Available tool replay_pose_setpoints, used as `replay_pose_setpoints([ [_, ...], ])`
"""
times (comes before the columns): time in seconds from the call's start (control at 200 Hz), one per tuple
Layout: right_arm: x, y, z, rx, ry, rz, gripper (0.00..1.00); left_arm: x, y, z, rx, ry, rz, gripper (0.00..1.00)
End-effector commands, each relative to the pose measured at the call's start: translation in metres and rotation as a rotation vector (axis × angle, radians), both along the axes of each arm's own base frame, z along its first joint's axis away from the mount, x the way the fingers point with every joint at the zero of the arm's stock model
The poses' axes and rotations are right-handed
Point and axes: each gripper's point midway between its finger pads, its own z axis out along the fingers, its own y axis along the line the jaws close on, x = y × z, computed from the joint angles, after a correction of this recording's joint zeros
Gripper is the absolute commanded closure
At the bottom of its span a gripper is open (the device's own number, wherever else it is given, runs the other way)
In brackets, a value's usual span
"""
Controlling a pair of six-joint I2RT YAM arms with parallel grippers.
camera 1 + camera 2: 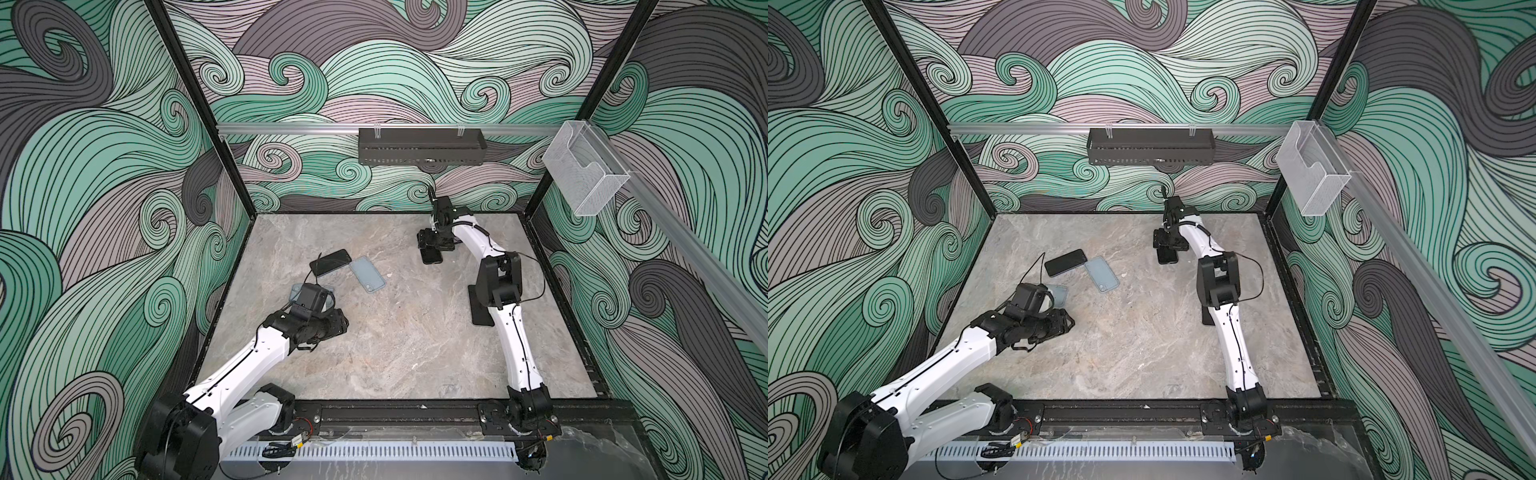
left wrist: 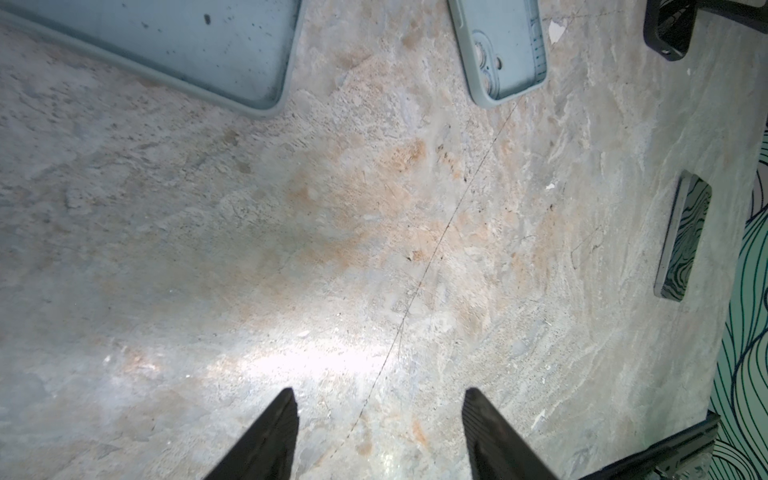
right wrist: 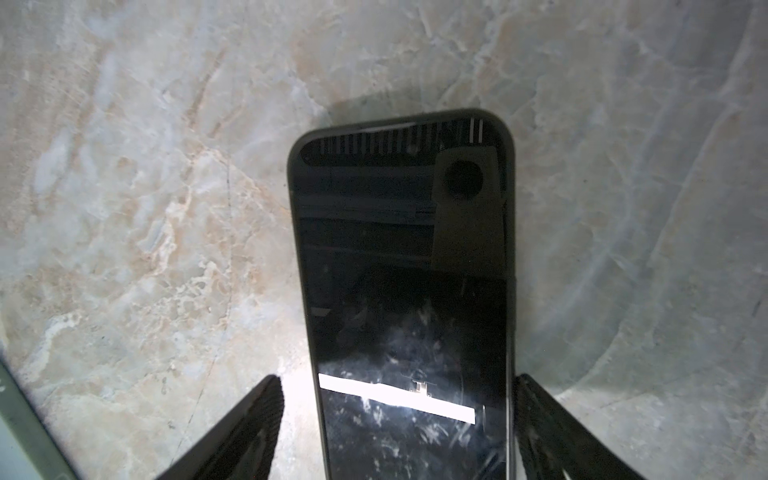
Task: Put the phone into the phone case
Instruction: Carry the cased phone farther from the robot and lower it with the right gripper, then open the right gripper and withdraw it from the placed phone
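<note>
A black phone lies screen up on the marble table at the back right, also seen as the phone. My right gripper straddles its near end and is open: one finger stands clear of the phone's edge, the other sits right beside the opposite edge. A second black phone lies left of centre, next to a pale blue phone case. Another pale blue case lies by my left gripper, which is open over bare table with nothing between its fingers.
A third dark phone lies flat near the right arm, seen as the phone partly under that arm. A black rack and a white mesh bin hang on the walls. Patterned walls enclose the table on three sides.
</note>
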Motion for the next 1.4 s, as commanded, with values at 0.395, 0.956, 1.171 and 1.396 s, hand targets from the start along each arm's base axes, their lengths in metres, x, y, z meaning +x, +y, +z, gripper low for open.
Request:
replay_pose_setpoints([
  [0.395,-0.076,-0.061,0.087,-0.184,-0.105,0.021,0.21,0.009,0.002,0.014,0.009,-0.067,-0.007,0.34],
  [0.956,-0.199,-0.052,0.063,-0.074,-0.012,0.130,0.23,0.047,0.016,0.033,0.110,-0.209,0.053,0.23],
  [1.171,-0.241,-0.016,0.064,-0.050,-0.037,0.277,0.22,0.098,-0.009,0.046,0.159,-0.243,-0.085,0.25],
  [1.396,-0.278,0.008,0.066,-0.040,-0.096,0.366,0.22,0.148,-0.024,0.009,0.176,-0.016,-0.115,0.38],
])
